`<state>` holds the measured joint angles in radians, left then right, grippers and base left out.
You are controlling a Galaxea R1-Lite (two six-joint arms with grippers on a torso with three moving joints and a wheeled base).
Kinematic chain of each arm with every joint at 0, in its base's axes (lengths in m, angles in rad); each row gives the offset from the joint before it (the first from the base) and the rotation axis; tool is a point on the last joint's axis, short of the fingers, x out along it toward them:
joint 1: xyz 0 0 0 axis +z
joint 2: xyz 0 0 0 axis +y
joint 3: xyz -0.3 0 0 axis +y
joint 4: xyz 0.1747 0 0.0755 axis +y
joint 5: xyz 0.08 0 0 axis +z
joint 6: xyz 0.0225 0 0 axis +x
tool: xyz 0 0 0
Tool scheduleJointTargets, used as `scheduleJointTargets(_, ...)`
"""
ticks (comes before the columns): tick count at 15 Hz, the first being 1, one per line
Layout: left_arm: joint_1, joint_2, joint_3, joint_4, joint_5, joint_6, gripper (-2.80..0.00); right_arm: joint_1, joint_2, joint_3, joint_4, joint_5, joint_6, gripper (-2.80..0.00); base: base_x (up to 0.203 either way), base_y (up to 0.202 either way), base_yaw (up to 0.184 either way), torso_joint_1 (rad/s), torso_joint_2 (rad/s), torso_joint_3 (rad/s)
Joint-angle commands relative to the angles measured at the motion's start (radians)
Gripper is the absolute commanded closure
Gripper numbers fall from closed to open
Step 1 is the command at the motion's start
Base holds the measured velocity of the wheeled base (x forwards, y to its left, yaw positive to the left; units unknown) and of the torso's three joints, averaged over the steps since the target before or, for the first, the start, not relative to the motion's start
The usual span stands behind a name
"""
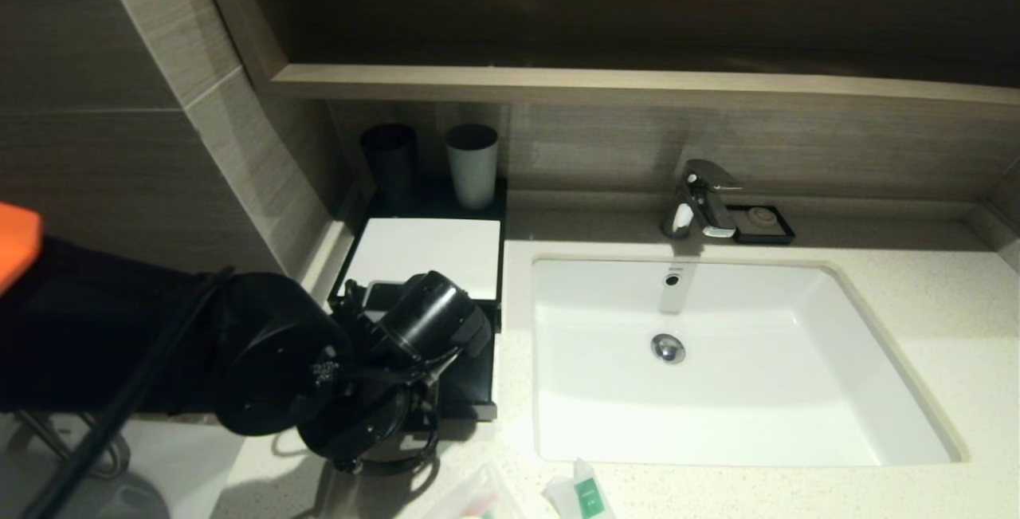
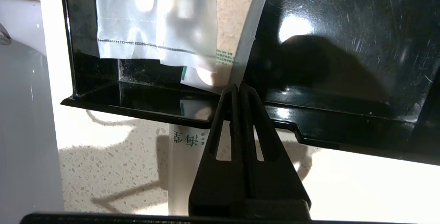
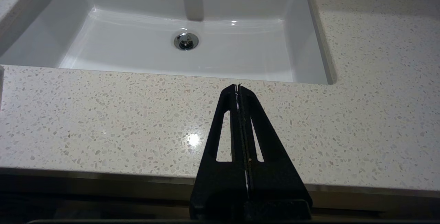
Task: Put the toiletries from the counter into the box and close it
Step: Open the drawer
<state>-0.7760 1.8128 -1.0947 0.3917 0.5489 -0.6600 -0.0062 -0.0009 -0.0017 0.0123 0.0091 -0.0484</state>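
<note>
The box, black with a white top, stands left of the basin with its drawer pulled out. My left arm hangs over the drawer and hides its gripper in the head view. In the left wrist view the left gripper is shut, its tips at the drawer's front wall, beside the edge of a long clear sleeve. A white pouch lies next to the sleeve. Another packet lies on the counter outside the wall. A clear pouch and a green-labelled sachet lie near the front edge. My right gripper is shut over bare counter.
A dark cup and a grey cup stand behind the box. The white basin fills the right half, with the tap and a black soap dish behind it. A wooden ledge runs above, and a tiled wall closes the left.
</note>
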Motion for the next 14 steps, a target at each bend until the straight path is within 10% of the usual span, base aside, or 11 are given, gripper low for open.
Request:
scheduleJointTargets(1,0.000,-0.006,0.003,0.002,0.003,-0.004,0.00,0.000,-0.001,0.000,0.000,0.000,-0.001,0.00,0.000,0.000,0.000,0.000,0.00,0.000)
scheduleJointTargets(14,-0.003,-0.031,0.018,0.018,0.003,-0.004,0.00,0.000,-0.001,0.000,0.000,0.002,-0.001,0.00,0.000,0.000,0.000,0.000,0.00,0.000)
